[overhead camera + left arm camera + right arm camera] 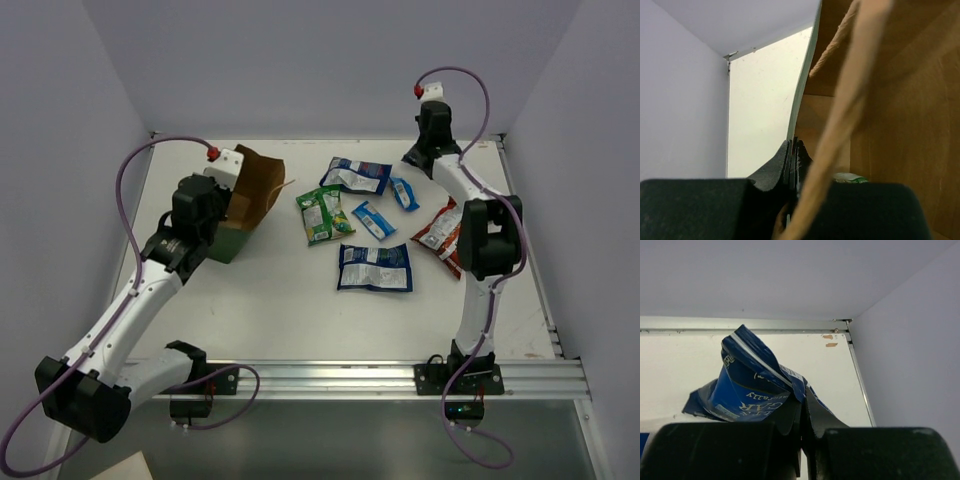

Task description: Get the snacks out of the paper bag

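Observation:
The paper bag (255, 190) lies tilted at the far left, dark green outside, brown inside. My left gripper (230, 195) is shut on its rim (805, 90); the fingers (785, 160) pinch the wall's edge. A tan handle (850, 100) crosses close to the camera. One green packet (850, 176) lies inside the bag. My right gripper (803, 407) is shut on a crumpled blue packet (747, 385), near the table's far right corner. In the top view the right gripper (432, 105) hides part of that packet. On the table lie a green packet (325, 213), blue-and-white packets (357, 175) (375, 267), small blue ones (403, 192) (373, 220) and a red-orange bag (445, 235).
Grey walls close the table on the left, far and right sides. A metal rail (400, 375) runs along the near edge between the arm bases. The right arm's elbow (490, 235) hangs over the red-orange bag.

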